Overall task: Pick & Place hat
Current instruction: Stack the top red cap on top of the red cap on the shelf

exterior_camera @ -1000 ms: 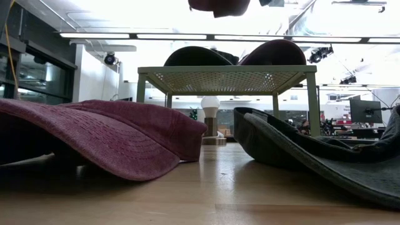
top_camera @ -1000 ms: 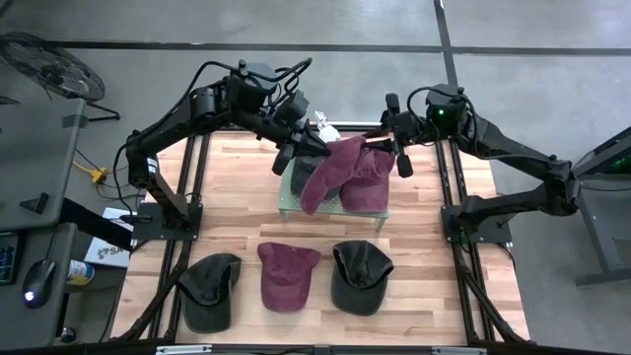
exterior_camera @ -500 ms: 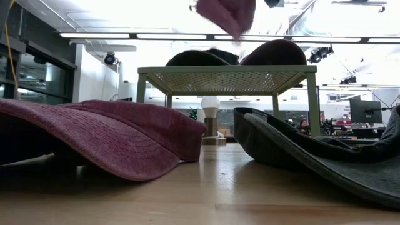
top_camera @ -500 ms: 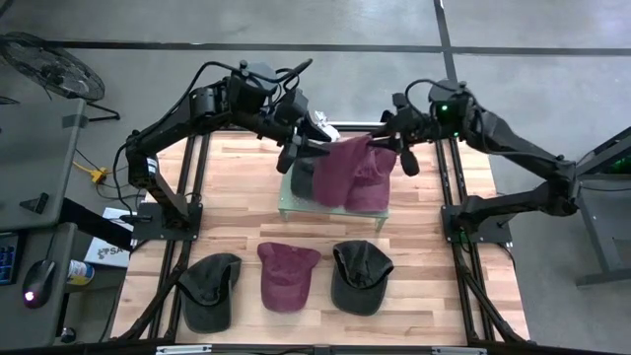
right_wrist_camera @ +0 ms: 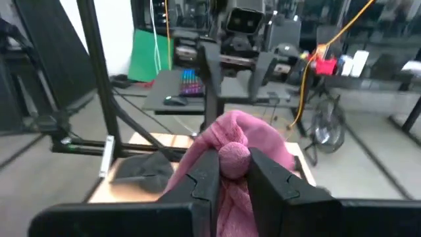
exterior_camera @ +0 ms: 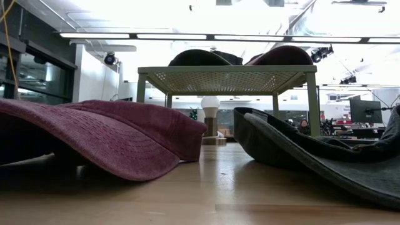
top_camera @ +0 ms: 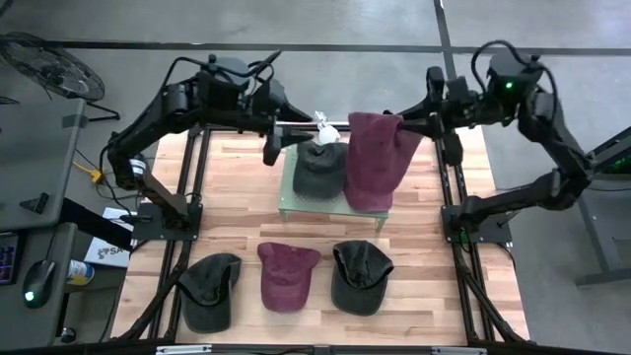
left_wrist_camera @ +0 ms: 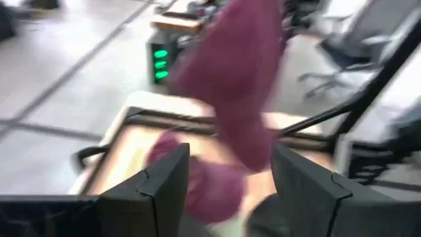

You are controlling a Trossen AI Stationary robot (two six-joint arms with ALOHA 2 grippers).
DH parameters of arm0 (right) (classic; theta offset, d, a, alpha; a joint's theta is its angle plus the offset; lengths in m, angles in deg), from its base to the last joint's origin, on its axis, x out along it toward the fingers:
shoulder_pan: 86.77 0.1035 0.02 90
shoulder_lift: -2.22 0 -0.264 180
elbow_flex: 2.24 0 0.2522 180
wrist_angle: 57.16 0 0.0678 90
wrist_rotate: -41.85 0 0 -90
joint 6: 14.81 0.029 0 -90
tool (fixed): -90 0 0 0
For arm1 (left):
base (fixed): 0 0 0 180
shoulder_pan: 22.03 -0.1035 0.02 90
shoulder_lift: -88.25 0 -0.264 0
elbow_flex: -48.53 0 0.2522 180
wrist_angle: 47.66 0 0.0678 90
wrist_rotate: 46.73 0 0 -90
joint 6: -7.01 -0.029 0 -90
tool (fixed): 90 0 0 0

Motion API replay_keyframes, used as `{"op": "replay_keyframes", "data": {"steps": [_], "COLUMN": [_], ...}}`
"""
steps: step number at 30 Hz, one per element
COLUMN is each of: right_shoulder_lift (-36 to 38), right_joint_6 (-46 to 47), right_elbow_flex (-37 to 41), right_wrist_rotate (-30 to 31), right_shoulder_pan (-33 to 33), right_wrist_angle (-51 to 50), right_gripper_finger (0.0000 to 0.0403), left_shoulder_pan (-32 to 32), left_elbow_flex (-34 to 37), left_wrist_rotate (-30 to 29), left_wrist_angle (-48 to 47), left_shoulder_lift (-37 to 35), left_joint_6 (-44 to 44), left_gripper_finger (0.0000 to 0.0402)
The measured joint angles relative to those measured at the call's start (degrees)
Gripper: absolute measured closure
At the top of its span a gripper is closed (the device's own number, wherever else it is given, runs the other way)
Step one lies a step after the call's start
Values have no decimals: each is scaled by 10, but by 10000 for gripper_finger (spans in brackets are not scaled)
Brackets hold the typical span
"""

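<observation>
While clamped in the right gripper [top_camera: 412, 125], maroon hat [top_camera: 375, 158] hangs lengthwise downward, left gripper [top_camera: 279, 148] apart.

We see a table [top_camera: 237, 222] of pale, smooth wood planks with a soft sheen in the low view. The maroon hat [top_camera: 373, 158] hanging at upper centre of the high view is soft, matt cloth, limp and folded, pinched by the right gripper [right_wrist_camera: 229, 172], whose fingers look like matt dark plastic. The raised stand [exterior_camera: 225, 76] has a perforated metal top, painted pale green. The caps along the bottom of the high view, one maroon [top_camera: 286, 274] and two dark grey [top_camera: 360, 276], are washed, slightly rough fabric.
</observation>
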Motion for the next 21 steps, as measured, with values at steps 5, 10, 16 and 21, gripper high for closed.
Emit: {"op": "replay_keyframes", "data": {"steps": [5, 10, 16, 21], "right_shoulder_lift": [-56, -120, -177, -181], "right_joint_6": [33, 68, 107, 150], "right_elbow_flex": [-116, -197, -266, -270], "right_wrist_rotate": [18, 83, 85, 88], "right_shoulder_pan": [3, 3, 8, 23], "right_wrist_angle": [-119, -223, -321, -344], "right_gripper_finger": [355, 355, 355, 355], "left_shoulder_pan": [0, 0, -1, -2], "left_elbow_flex": [0, 0, 0, 0], "left_wrist_rotate": [-140, -267, -391, -436], "left_wrist_angle": [-92, -182, -250, -265], "left_shoulder_lift": [-23, -37, -42, -43], "left_joint_6": [-35, -64, -108, -139], "left_gripper_finger": [207, 208, 209, 209]}}
